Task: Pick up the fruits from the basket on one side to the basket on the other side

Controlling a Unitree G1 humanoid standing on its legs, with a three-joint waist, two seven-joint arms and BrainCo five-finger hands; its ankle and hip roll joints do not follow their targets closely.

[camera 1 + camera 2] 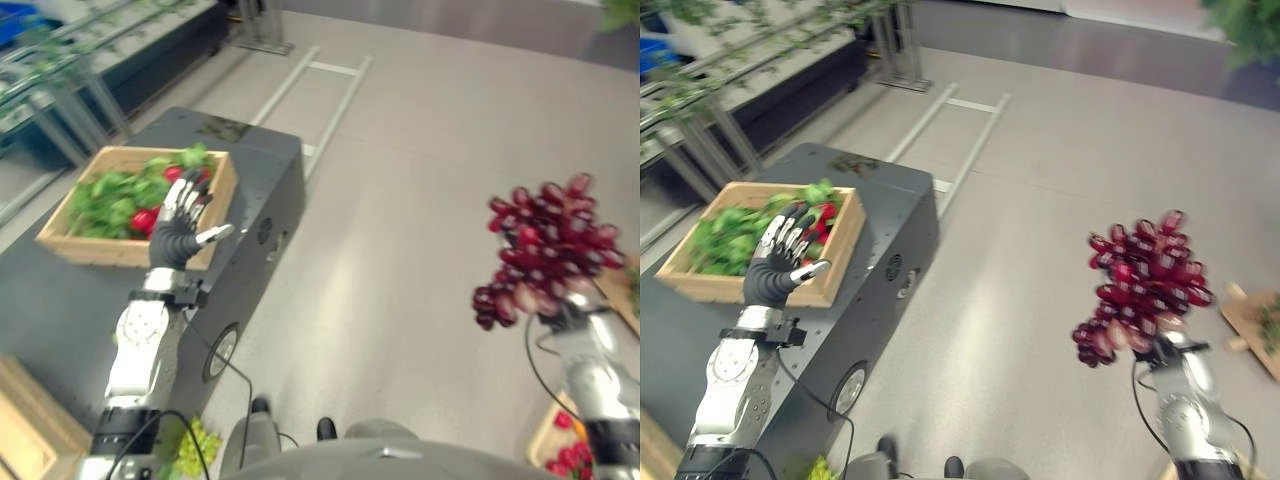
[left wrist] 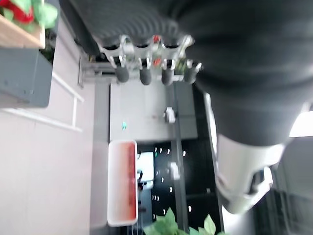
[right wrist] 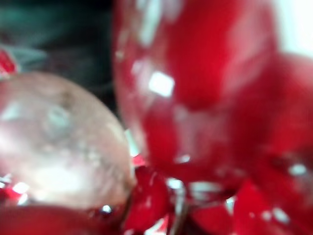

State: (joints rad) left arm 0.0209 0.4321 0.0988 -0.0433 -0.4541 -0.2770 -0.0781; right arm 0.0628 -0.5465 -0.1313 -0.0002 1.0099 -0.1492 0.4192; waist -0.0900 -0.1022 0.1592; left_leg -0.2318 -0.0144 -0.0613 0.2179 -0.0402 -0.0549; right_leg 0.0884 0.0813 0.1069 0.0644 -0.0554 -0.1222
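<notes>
Grey floor (image 1: 420,200) takes up most of the scene. Dark grey cabinet (image 1: 265,170) stands on the robot's left, a wooden crate (image 1: 130,250) on its top. Crate holds green leaves (image 1: 105,195) and red fruit (image 1: 143,219) among them. A white ladder-like frame (image 1: 320,100) lies flat on the floor beyond the cabinet. Metal racks (image 1: 60,90) run along the far left.

Red grape bunch (image 1: 545,250) is held up in the air on the right, over bare floor, well apart from the crate; right wrist view has the grapes (image 3: 195,88) pressed up close. Right hand (image 1: 572,312) is just under the bunch, fingers hidden by the grapes, so cannot tell how they grip.

Left hand (image 1: 178,225) is raised in front of the crate's near edge, fingers spread straight, holding nothing; left wrist view shows straight fingers (image 2: 146,73).

A second wooden basket (image 1: 553,435) with red fruit sits low right. Green grapes (image 1: 195,445) lie low left, by the cabinet.
</notes>
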